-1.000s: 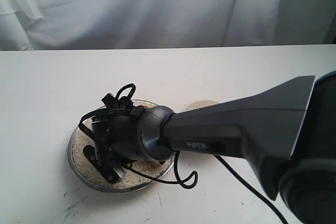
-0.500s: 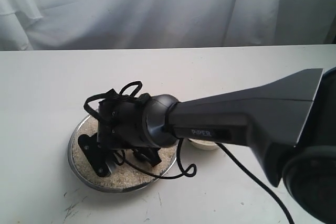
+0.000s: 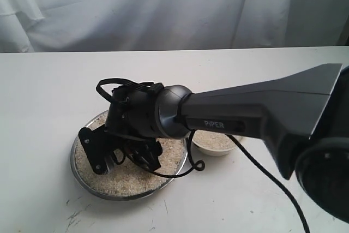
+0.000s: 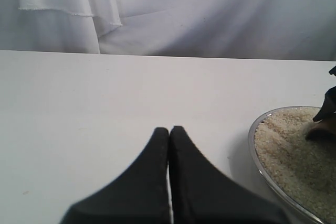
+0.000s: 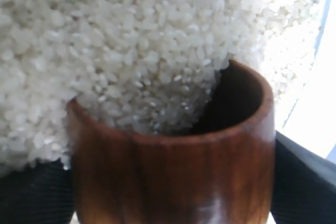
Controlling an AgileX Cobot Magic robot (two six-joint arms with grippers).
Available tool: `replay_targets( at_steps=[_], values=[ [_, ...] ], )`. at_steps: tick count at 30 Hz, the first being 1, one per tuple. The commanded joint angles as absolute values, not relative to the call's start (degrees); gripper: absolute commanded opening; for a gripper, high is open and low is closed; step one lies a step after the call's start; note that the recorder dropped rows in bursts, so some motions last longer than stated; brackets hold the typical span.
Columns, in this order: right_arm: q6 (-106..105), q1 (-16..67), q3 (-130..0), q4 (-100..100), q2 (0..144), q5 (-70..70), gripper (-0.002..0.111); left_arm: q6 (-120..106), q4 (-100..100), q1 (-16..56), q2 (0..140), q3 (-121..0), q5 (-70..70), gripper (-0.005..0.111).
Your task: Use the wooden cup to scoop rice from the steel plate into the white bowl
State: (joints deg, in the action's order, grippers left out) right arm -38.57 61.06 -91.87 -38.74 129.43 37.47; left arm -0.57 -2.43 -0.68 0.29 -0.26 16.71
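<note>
The wooden cup (image 5: 173,171) fills the right wrist view, glossy red-brown, and my right gripper (image 5: 173,187) is shut on it, a black finger (image 5: 304,182) on each side. Its mouth is pushed into the rice (image 5: 105,40), and grains lie inside it. In the exterior view the right gripper (image 3: 117,154) is low over the steel plate (image 3: 117,197), which holds rice (image 3: 128,183); the cup is hidden there behind the wrist. The white bowl (image 3: 218,150) stands just right of the plate, partly behind the arm, with rice in it. My left gripper (image 4: 169,129) is shut and holds nothing, over bare table beside the steel plate (image 4: 255,150).
The right arm (image 3: 256,113) reaches across the table from the right, its black cable (image 3: 262,181) trailing over the tabletop by the bowl. A white curtain (image 3: 163,9) hangs behind the table's far edge.
The right wrist has turned over the plate, its fingers shifting toward the plate's left side. More of the white bowl now shows from behind the arm.
</note>
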Motion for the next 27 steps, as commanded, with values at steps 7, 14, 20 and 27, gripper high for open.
replay_targets(
  at_steps=[7,14,20,27],
  values=[
    [-44.3,57.4,-92.3,-24.3,130.2,32.9,0.000,-0.8,-2.5,-0.6,0.0,0.0,16.3,0.000],
    [-50.1,55.5,-92.3,-14.7,130.2,31.6,0.000,-0.5,-2.5,-0.6,0.0,0.0,16.3,0.000],
    [-53.3,55.3,-92.3,-11.4,130.2,31.5,0.000,-0.5,-2.5,-0.6,0.0,0.0,16.3,0.000],
    [-58.9,54.0,-92.3,-2.2,130.2,32.1,0.000,-0.6,-2.5,-0.6,0.0,0.0,16.3,0.000]
  ],
)
